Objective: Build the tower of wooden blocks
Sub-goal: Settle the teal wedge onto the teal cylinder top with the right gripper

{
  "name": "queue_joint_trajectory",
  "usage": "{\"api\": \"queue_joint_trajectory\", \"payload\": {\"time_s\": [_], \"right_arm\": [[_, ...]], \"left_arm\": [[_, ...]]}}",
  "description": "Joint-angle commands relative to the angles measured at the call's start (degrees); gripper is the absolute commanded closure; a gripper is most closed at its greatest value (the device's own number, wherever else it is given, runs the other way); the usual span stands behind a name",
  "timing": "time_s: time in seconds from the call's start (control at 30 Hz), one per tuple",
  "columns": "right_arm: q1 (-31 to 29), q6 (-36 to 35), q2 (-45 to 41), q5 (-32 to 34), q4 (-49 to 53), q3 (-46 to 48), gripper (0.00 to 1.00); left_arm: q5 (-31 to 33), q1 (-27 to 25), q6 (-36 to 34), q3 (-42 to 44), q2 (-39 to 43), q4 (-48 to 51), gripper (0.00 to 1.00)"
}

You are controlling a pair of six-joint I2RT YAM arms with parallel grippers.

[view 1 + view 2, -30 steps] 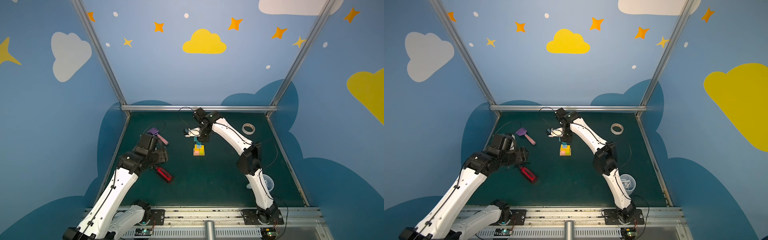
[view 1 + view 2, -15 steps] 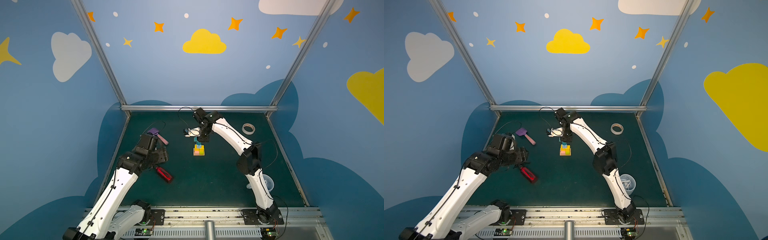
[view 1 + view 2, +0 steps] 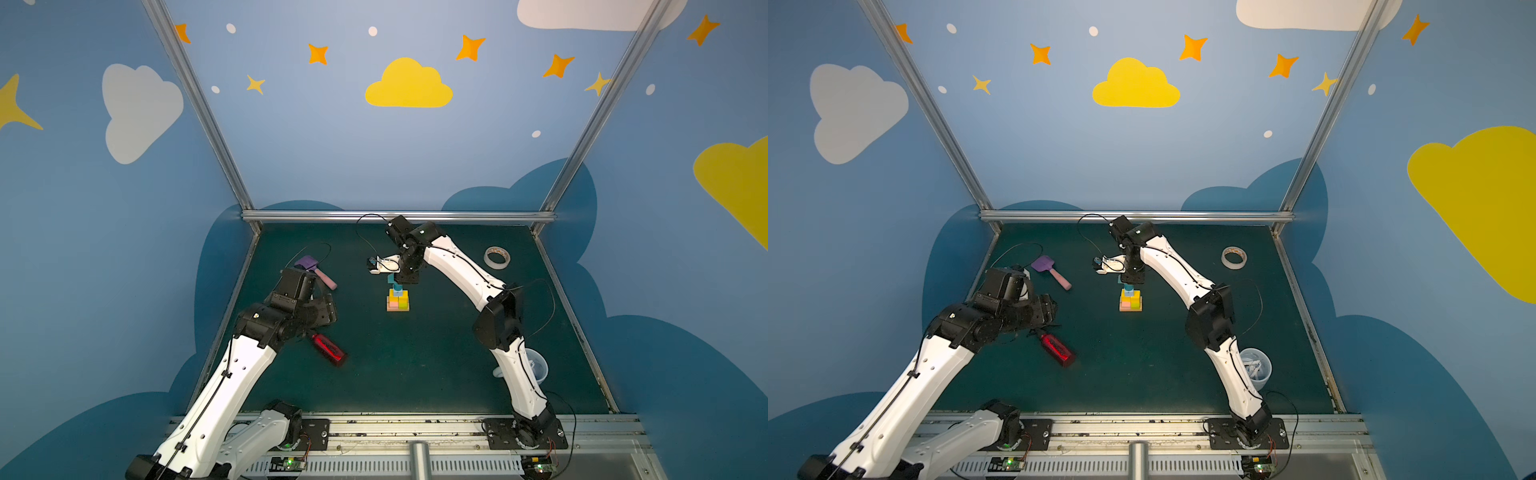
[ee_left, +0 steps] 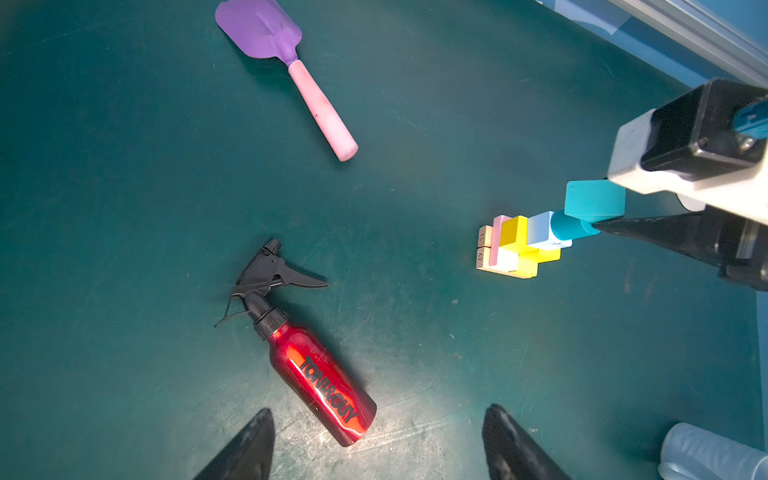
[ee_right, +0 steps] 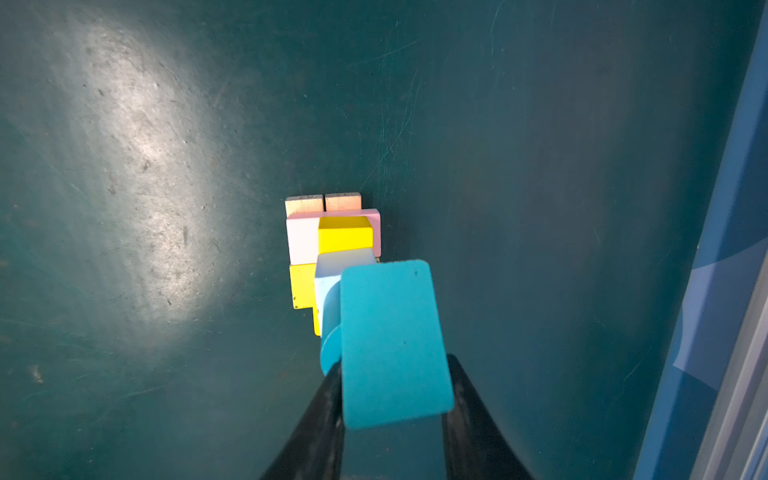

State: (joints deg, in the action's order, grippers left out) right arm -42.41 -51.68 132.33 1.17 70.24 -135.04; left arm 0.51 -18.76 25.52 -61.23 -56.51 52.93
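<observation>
The tower (image 3: 398, 300) stands mid-table in both top views: two tan bars (image 5: 323, 203), pink slab (image 5: 303, 243) and lime slab, yellow cubes (image 5: 345, 237), a pale-blue cube (image 4: 540, 228), a teal cylinder (image 4: 571, 228). The teal house-shaped block (image 5: 390, 340) sits at the cylinder's top, off-centre. My right gripper (image 5: 392, 365) points down over the tower (image 3: 1130, 301), one finger close along each side of that block; whether they still press it is unclear. My left gripper (image 4: 380, 415) is open and empty, hovering at the left near the red bottle (image 4: 320, 382).
A purple spatula with a pink handle (image 3: 316, 272) lies at the back left. The red spray bottle (image 3: 329, 350) lies in front of the left gripper (image 3: 328, 307). A tape roll (image 3: 496, 257) is at the back right, and a clear cup (image 3: 1255, 368) stands by the right arm's base.
</observation>
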Motion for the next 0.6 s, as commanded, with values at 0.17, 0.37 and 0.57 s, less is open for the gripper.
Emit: {"api": "queue_joint_trajectory", "payload": {"time_s": [0.17, 0.37, 0.57], "right_arm": [[-0.33, 0.02, -0.01, 0.45, 1.57, 1.27, 0.64], [-0.38, 0.09, -0.32, 0.36, 1.55, 1.27, 0.60], [-0.39, 0.17, -0.40, 0.41, 1.49, 1.30, 0.58]], "left_arm": [[-0.20, 0.22, -0.55, 0.66, 0.11, -0.27, 0.21], [-0.17, 0.25, -0.47, 0.83, 0.17, -0.28, 0.21], [-0.18, 0.22, -0.45, 0.94, 0.19, -0.28, 0.21]]}}
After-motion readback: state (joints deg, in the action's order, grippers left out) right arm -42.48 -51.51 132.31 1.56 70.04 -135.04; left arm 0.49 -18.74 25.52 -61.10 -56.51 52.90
